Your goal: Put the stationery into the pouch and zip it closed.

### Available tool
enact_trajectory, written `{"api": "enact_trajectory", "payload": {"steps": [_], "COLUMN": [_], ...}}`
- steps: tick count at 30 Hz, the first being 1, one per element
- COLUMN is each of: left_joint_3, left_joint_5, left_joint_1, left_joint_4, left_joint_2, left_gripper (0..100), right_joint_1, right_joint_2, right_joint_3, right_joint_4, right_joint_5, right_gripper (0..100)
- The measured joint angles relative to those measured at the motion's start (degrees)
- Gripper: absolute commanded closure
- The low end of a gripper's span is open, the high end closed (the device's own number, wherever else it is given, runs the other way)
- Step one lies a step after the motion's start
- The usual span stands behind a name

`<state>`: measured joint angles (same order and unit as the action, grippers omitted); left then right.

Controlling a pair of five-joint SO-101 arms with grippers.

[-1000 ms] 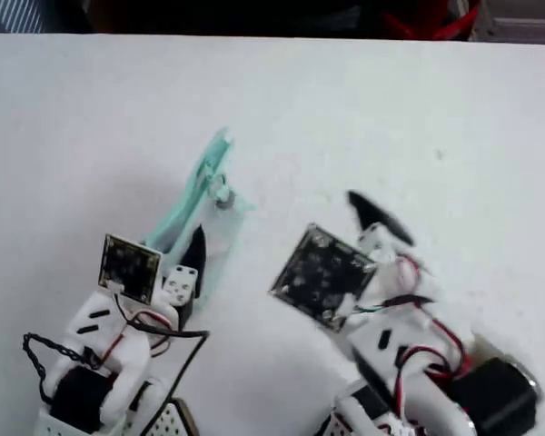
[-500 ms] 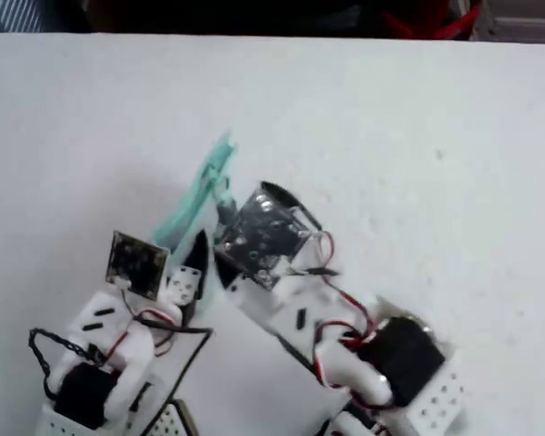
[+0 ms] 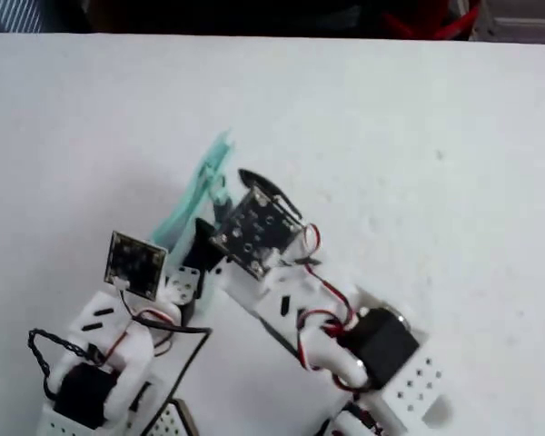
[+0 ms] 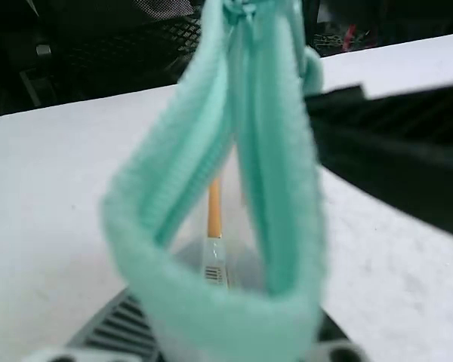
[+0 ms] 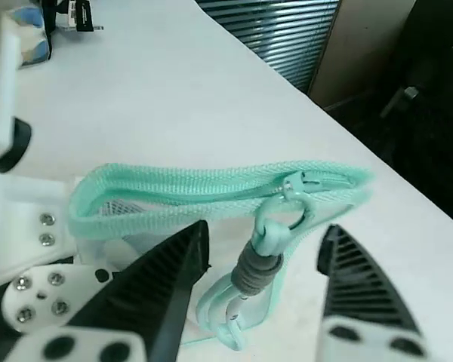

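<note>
The pouch [image 3: 193, 198], mint green, is standing on its long edge on the table [image 3: 436, 136], and the table around it is bare apart from the two arms. The left gripper [image 3: 196, 243] is sitting at the pouch's near end; its fingers are closing on the fabric there and keeping the pouch upright. The right gripper [image 5: 264, 232] is hanging over the pouch's far end. Its two black fingers [image 5: 170, 271] are standing wide apart, one on each side of the zip pull [image 5: 272, 230], and are gripping nothing. The pull's ring, grey bead and cord loop are dangling down the side of the pouch between those fingers. The slider [image 5: 293, 183] is sitting close to the far end, so the zip is gaping open along most of the pouch's top edge. Through that open mouth, in the left wrist view, a yellow pencil [image 4: 214, 215] is showing inside the pouch, lying lengthways along its bottom.
</note>
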<state>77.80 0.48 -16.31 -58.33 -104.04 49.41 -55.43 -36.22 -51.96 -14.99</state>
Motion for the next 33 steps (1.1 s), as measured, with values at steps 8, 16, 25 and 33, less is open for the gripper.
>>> {"api": "enact_trajectory", "payload": {"steps": [8,16,25,33], "left_joint_3": [0.0,0.0,0.0,-0.09], "left_joint_5": [0.09,0.09,0.09,0.09], "left_joint_1": [0.09,0.18,0.18,0.18], "left_joint_4": [0.0,0.0,0.0,0.0], "left_joint_2": [0.0,0.0,0.0,-0.09], "left_gripper": [98,98,98,97], "right_joint_1": [-0.79,-1.76,-2.9,-2.99], "right_joint_2": [1.93,2.99,8.35,4.48], "right_joint_3": [-0.26,-0.35,-0.44,-0.97], "right_joint_4": [1.41,3.69,4.4,6.51], "right_joint_5": [0.0,0.0,0.09,-0.09], "right_gripper": [88.9,88.9,93.7,97.9]}}
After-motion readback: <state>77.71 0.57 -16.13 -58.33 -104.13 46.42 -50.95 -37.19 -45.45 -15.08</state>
